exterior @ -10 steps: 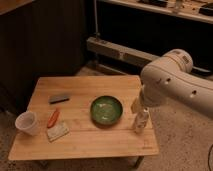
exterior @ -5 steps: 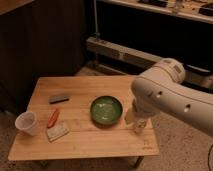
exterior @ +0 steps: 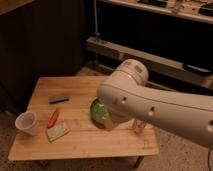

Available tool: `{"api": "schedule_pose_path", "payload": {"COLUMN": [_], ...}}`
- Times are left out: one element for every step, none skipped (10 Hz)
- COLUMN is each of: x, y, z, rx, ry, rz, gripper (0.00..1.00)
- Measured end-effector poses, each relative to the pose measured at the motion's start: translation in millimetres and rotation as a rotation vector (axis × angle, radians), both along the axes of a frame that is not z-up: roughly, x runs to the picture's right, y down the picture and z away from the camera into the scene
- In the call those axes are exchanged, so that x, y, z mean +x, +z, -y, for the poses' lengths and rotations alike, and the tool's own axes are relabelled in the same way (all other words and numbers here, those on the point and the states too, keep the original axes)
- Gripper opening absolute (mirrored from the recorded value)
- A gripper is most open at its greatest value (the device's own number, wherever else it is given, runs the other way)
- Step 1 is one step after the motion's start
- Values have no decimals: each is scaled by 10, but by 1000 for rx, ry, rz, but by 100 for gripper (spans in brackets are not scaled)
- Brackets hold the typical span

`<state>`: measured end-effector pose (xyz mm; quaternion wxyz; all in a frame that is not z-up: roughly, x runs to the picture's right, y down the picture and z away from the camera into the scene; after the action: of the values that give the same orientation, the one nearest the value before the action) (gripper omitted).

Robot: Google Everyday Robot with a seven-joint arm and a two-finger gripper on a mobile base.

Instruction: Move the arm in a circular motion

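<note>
Camera view: the arm (exterior: pixel 150 102) sweeps over the table (exterior: pixel 80 140), covering the green bowl (exterior: pixel 98 111).
Gripper (exterior: pixel 138 125): over the green bowl, jaws wide, holding nothing.
Progress: mid-circle, judging by pose; loop not closed.

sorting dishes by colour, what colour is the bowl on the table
Green bowl, partly hidden behind the arm, camera view; gripper unseen.

A wooden tabletop (exterior: pixel 80 142) carries a clear plastic cup (exterior: pixel 27 123) at its left edge, with an orange object (exterior: pixel 53 118) and a pale packet (exterior: pixel 58 132) just beside it. A dark flat item (exterior: pixel 58 99) lies farther back, and a green bowl (exterior: pixel 96 110) sits near the middle, partly hidden.
</note>
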<state>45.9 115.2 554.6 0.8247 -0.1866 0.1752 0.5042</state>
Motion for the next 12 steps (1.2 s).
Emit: {"api": "schedule_pose_path", "payload": {"x": [-178,-312,-372,-510,-660,-721,-750,-736,-713,-703,-708,-618], "y": [34,72,98,157,239,285,339,396,474,573,687,811], "z": [62,150,176,188,151,107,85,139,220,292,410,530], "rx": [0,3,1,-2,-6,-9,-13,-20,-28,-31,-26,-29], "ry": [-26,-54,-68,-100,-127,-126,-122,-117,-113,-113,-118,-114], "rz": [8,21,28,47,55,54,50,42,45,48,56,52], "gripper": [76,76,76,76,76,76,76,76,76,76,76,76]}}
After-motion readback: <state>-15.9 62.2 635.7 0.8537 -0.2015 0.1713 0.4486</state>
